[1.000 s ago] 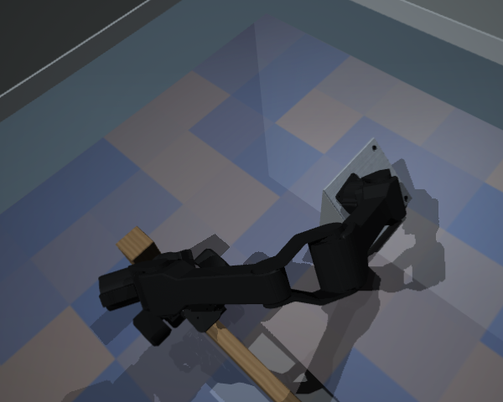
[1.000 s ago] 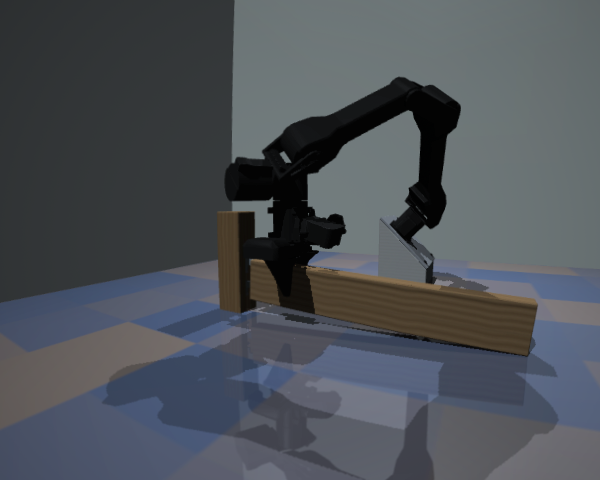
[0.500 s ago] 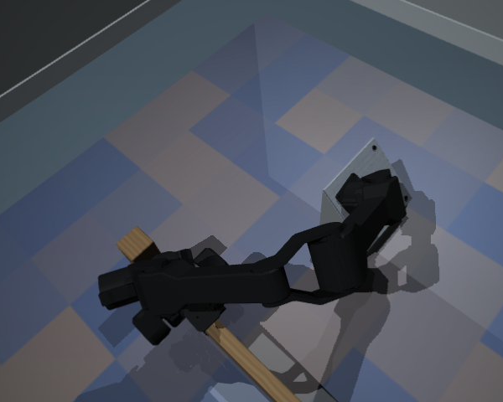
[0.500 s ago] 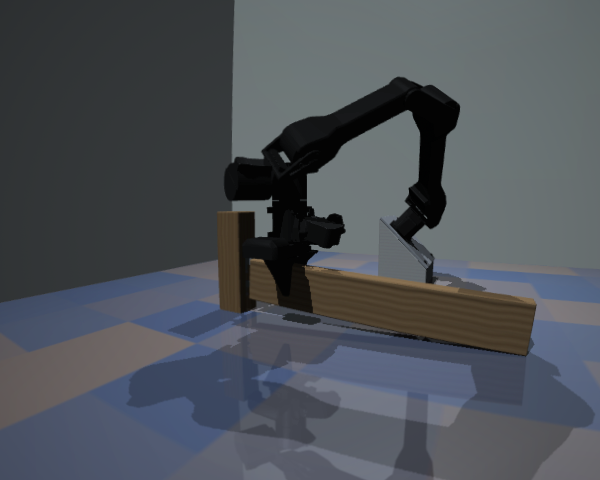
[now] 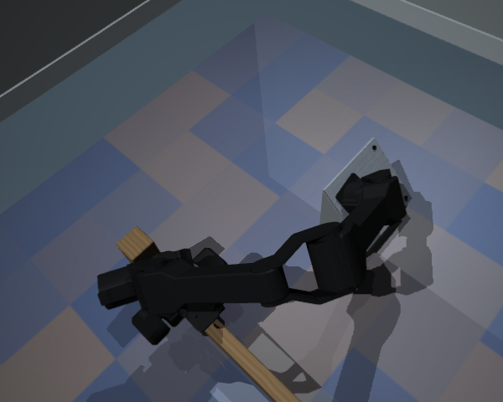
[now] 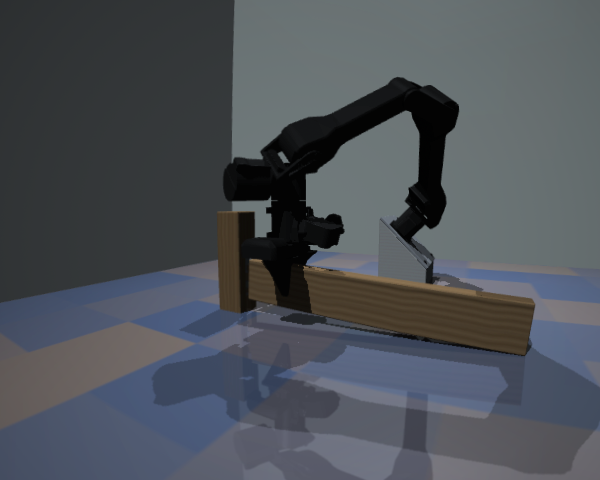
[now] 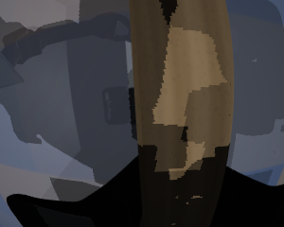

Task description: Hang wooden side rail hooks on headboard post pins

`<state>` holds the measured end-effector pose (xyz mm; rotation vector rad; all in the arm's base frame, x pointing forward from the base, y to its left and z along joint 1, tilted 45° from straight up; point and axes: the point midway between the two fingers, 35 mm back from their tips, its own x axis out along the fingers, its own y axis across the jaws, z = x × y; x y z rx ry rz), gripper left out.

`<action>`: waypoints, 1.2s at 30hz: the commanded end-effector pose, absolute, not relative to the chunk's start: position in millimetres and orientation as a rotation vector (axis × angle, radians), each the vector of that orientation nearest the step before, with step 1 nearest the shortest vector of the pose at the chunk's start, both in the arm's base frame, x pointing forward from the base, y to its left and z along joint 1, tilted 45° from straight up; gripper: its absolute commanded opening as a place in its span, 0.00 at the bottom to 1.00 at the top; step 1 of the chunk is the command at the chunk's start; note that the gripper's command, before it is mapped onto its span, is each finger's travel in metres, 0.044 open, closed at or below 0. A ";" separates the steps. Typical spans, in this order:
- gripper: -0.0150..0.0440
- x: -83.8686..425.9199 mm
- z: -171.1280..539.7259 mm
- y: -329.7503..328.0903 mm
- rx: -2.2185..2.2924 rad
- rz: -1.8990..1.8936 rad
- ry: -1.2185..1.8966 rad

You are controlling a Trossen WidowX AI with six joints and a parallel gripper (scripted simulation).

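The wooden side rail (image 5: 251, 358) (image 6: 393, 304) (image 7: 194, 61) stands on its narrow edge and slopes down away from the post. Its far end rests on the table at the right of the exterior view. Its other end is raised a little, close against the upright wooden headboard post (image 5: 134, 243) (image 6: 229, 258); whether they touch cannot be told. My gripper (image 5: 208, 322) (image 6: 288, 284) (image 7: 168, 158) is shut on the rail near the post, with a finger on each side. The steel hooks, the slot and its pins are hidden, so their engagement cannot be told.
The arm's base sits on a grey wedge-shaped mount (image 5: 351, 171) (image 6: 398, 258) behind the rail in the exterior view. The forearm (image 5: 225, 283) arches over from the mount to the post end and hides much of it from above. The gripper body is close beside the post.
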<state>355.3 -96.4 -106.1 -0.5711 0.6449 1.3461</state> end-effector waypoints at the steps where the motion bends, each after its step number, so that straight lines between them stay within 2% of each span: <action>1: 0.25 354.5 -105.7 -103.1 -0.573 1.333 0.649; 36: 0.25 353.6 -108.3 -105.5 -0.573 1.333 0.649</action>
